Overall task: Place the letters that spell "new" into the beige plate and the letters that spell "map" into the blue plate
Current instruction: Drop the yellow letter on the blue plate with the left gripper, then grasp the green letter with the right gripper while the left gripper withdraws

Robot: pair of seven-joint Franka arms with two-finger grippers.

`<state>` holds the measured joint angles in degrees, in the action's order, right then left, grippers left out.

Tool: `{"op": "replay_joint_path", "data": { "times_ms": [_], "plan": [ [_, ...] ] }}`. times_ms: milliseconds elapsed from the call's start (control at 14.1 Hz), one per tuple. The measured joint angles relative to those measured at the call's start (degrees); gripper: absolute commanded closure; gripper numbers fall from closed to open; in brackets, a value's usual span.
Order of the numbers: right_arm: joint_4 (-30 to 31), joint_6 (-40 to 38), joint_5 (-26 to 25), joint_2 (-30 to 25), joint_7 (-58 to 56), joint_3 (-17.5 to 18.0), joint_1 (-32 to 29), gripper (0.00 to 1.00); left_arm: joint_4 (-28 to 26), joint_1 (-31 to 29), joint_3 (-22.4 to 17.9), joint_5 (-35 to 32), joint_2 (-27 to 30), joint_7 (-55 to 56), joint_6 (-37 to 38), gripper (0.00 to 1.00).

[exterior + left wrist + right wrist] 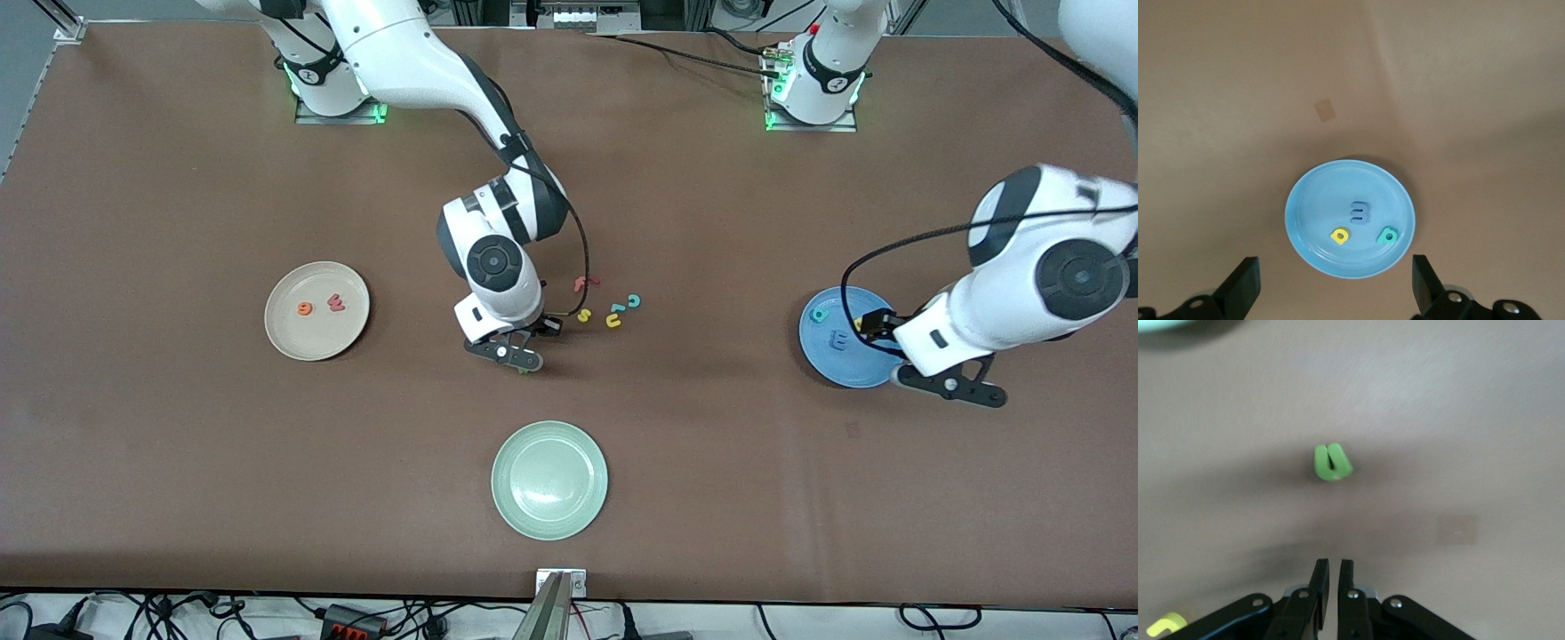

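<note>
Holding nothing, apparently: right gripper (1333, 577), fingers together, over green n (1332, 463); left gripper (1335, 287), fingers apart, over blue plate (1311, 207) holding m, a, p.

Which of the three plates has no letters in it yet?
The pale green plate, nearest the front camera, holds nothing. The beige plate holds the orange "e" and red-pink "w"; the blue plate holds three letters.
</note>
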<state>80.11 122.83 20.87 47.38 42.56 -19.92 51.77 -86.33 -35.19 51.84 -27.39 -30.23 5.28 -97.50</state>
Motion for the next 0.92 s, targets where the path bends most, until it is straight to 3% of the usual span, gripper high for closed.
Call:
{"op": "replay_joint_path", "data": {
  "times_ms": [213,426,640,711,782,853,924],
  "plan": [
    [0.3,-5.8,0.0,-2.6,-1.1,-3.1,-0.1,0.89,7.2,-0.1,2.5,0.0,0.1,0.0,6.9,0.00],
    [0.9,-7.1,0.0,-3.2,-1.3,-3.4,0.1,0.89,12.4,0.0,5.1,0.1,0.1,0.0,13.1,0.00],
    [1.0,-7.1,0.0,-3.2,-1.3,-3.3,0.4,0.89,15.2,1.0,4.2,2.7,1.1,0.0,14.8,0.00],
    [1.0,-7.1,0.0,-3.2,-1.3,-3.3,0.5,0.89,15.5,3.3,0.4,6.2,2.7,0.0,14.9,0.00],
    [1.0,-7.1,0.0,-3.2,-1.3,-3.3,0.5,0.87,15.5,7.0,-5.8,11.2,5.0,0.0,14.9,0.00],
    [1.0,-7.0,0.0,-3.2,-1.3,-3.3,0.4,0.72,15.2,11.2,-12.7,16.0,7.5,0.0,14.5,0.00],
    [1.0,-7.0,0.0,-3.2,-1.3,-3.3,0.4,0.49,14.0,15.4,-19.3,19.6,10.0,0.0,13.2,0.00]
  ]
}}
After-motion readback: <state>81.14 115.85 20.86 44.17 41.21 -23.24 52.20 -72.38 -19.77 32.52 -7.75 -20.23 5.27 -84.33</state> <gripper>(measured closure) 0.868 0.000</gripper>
